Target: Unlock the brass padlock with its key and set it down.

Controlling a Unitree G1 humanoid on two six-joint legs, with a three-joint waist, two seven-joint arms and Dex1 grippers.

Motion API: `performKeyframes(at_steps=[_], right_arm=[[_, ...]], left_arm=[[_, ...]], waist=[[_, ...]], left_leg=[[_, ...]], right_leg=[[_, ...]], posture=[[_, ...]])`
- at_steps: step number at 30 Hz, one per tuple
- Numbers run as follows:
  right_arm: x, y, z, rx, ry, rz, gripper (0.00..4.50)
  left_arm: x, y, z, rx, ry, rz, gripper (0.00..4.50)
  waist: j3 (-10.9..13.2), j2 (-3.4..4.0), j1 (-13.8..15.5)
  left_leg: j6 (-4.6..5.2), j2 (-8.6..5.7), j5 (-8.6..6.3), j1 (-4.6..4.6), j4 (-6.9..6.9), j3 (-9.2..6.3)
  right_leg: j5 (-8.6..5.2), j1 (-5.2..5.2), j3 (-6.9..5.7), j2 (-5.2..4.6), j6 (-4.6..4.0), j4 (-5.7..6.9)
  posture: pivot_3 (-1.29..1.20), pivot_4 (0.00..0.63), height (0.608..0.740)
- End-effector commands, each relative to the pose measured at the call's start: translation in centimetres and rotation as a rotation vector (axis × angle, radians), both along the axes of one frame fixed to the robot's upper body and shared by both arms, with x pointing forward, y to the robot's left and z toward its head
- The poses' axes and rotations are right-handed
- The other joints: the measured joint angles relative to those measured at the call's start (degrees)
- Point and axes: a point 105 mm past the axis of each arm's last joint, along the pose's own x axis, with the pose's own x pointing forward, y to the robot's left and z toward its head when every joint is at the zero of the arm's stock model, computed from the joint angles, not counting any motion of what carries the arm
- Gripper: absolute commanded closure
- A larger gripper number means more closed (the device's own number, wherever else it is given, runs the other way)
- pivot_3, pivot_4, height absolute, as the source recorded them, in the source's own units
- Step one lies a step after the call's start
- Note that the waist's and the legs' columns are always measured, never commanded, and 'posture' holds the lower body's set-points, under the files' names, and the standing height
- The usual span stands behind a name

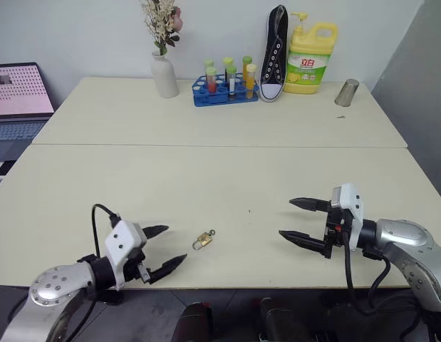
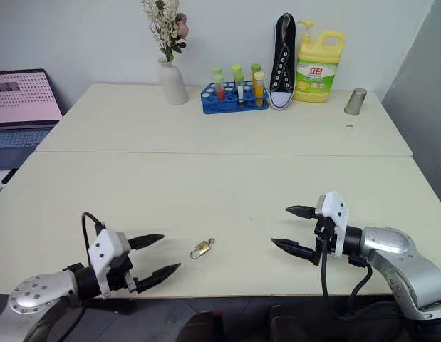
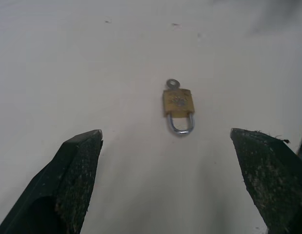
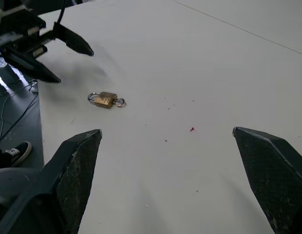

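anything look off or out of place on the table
One oddity: a black sneaker stands on end against the wall at the table's far edge, between the test tube rack and the yellow detergent bottle. The brass padlock lies flat, undamaged.

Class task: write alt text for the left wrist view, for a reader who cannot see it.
A small brass padlock lies flat on a pale table, its silvery shackle closed and a small metal ring, perhaps its key, at the opposite end. The left gripper is open, with one black fingertip on each side, touching nothing.
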Motion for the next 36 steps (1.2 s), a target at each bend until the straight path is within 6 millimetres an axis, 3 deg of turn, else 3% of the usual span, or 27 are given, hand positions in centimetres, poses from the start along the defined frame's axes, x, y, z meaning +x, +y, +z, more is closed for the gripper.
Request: performKeyframes(at_steps=[1,9,15,23,26,35,36], right_arm=[[-0.9,0.8,0.7,-0.016,-0.013,0.037,0.00],[-1.6,1.3,0.4,-0.034,0.000,0.039,0.00],[-1.9,1.3,0.5,-0.038,-0.001,0.038,0.00],[-1.9,1.4,0.6,-0.036,-0.004,0.033,0.00],[-2.0,1.5,0.6,-0.034,-0.005,0.033,0.00],[-1.8,1.6,0.9,-0.024,-0.015,0.024,0.00],[-1.8,1.6,1.0,-0.023,-0.016,0.024,0.00]], left_arm=[[1.0,-0.9,0.0,0.051,-0.071,-0.018,0.10],[3.7,-2.9,-1.3,0.064,-0.106,0.021,0.10],[4.1,-4.0,-2.1,0.040,-0.058,0.009,0.10],[4.2,-3.2,-3.3,0.106,0.017,0.040,0.10],[3.9,-2.9,-3.4,0.119,0.043,0.053,0.65],[3.4,-2.0,-3.6,0.168,0.082,0.049,3.48],[3.4,-2.0,-3.5,0.165,0.086,0.048,3.51]], waist=[[-0.01,0.00,0.13],[-0.02,-0.02,0.05],[-0.03,-0.03,-0.04],[-0.07,-0.05,-0.03],[-0.08,-0.05,-0.05],[-0.11,-0.02,-0.19],[-0.11,-0.02,-0.19]], left_leg=[[0.00,0.00,0.00,0.01,0.00,-0.01],[0.00,-0.02,0.00,0.00,0.00,0.02],[0.00,0.00,0.00,0.00,0.00,0.00],[0.00,-0.02,0.00,0.03,0.04,-0.01],[0.00,-0.01,0.00,0.04,0.03,-0.01],[0.00,0.04,0.00,0.10,0.02,-0.01],[0.00,0.04,0.00,0.10,0.02,-0.01]], right_leg=[[0.00,0.01,0.00,0.00,0.00,0.00],[0.01,0.01,0.02,0.00,0.02,-0.01],[0.01,0.01,0.01,0.02,0.02,0.00],[0.04,0.05,0.01,0.02,0.07,0.02],[0.04,0.05,0.01,0.02,0.07,0.02],[0.04,0.05,0.03,0.08,0.06,0.05],[0.04,0.05,0.03,0.08,0.06,0.05]], posture=[[0.00,0.150,0.740],[0.00,0.150,0.740],[0.00,0.150,0.740],[0.00,0.150,0.740],[0.00,0.150,0.740],[0.00,0.150,0.740],[0.00,0.150,0.740]])
